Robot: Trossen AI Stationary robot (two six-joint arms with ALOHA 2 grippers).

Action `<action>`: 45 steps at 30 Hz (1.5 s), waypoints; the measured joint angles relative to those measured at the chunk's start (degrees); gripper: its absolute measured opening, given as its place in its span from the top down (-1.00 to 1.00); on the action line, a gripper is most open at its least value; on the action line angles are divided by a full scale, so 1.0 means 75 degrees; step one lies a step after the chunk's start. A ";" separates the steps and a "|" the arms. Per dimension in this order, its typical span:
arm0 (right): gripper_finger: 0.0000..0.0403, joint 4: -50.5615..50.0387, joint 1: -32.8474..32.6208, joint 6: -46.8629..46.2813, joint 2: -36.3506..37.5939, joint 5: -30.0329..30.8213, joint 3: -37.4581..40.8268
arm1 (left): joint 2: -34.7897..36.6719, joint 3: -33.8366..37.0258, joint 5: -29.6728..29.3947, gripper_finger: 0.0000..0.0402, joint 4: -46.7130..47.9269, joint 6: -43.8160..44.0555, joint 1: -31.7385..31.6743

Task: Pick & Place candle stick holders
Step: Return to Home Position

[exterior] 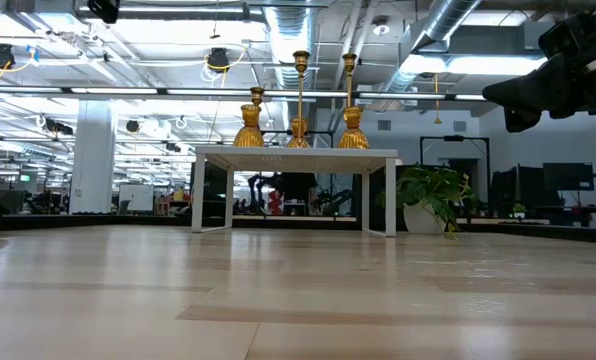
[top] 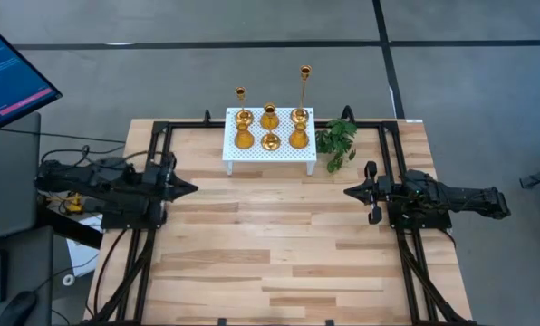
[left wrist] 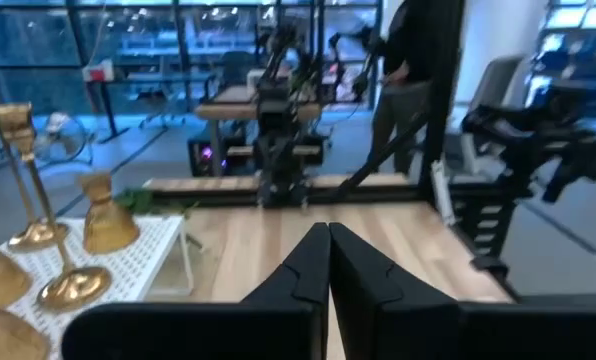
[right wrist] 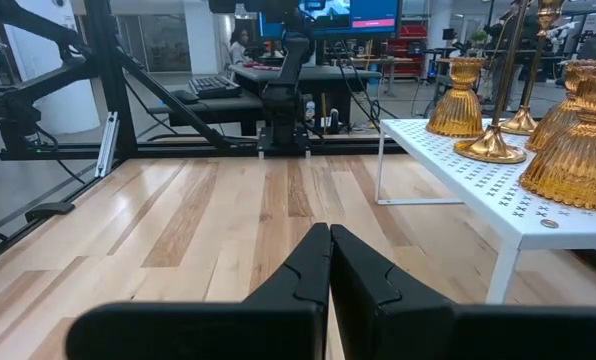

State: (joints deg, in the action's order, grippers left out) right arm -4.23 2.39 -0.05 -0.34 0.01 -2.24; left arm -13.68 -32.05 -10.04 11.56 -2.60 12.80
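Several gold candle stick holders (top: 270, 127) stand by their round bases on a white perforated stand (top: 252, 156) at the table's far middle. Some are squat and ribbed (right wrist: 581, 140); others have tall thin stems (exterior: 300, 95). My left gripper (top: 190, 188) hovers shut over the table's left side, pointing right, well short of the stand. My right gripper (top: 350, 191) is shut too and faces it from the right side. Both wrist views show the closed fingers (left wrist: 329, 250) (right wrist: 329, 250) with nothing between them.
A green plant sprig (top: 337, 140) sits just right of the stand. Black frame rails (top: 152, 154) run along both sides of the table. Bare wood (top: 270, 244) spreads between the grippers and toward the near edge. A monitor (top: 7, 72) stands off the table's left.
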 joint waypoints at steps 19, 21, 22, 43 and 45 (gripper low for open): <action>1.00 0.0000 0.0000 0.0000 0.0000 0.0000 0.0000 | 0.1746 0.0003 0.0339 0.96 0.0593 -0.0167 0.0000; 1.00 0.0000 0.0000 0.0000 0.0000 0.0000 0.0000 | 0.1832 0.0001 0.0340 0.96 0.0642 -0.0165 0.0000; 1.00 0.0000 0.0000 0.0000 0.0000 0.0000 0.0000 | 0.1830 0.0000 0.0340 0.96 0.0640 -0.0165 0.0000; 1.00 0.0001 0.0003 -0.0001 0.0000 0.0000 0.0000 | 0.1815 0.1659 0.0631 0.96 0.0104 0.0014 0.0000; 1.00 0.0001 0.0003 0.0000 0.0000 0.0000 0.0000 | 0.1817 0.1912 0.0657 0.96 -0.0052 0.0038 0.0000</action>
State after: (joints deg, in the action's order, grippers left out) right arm -4.22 2.42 -0.05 -0.34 0.01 -2.24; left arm -0.05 -17.71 -5.11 11.17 -2.31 12.80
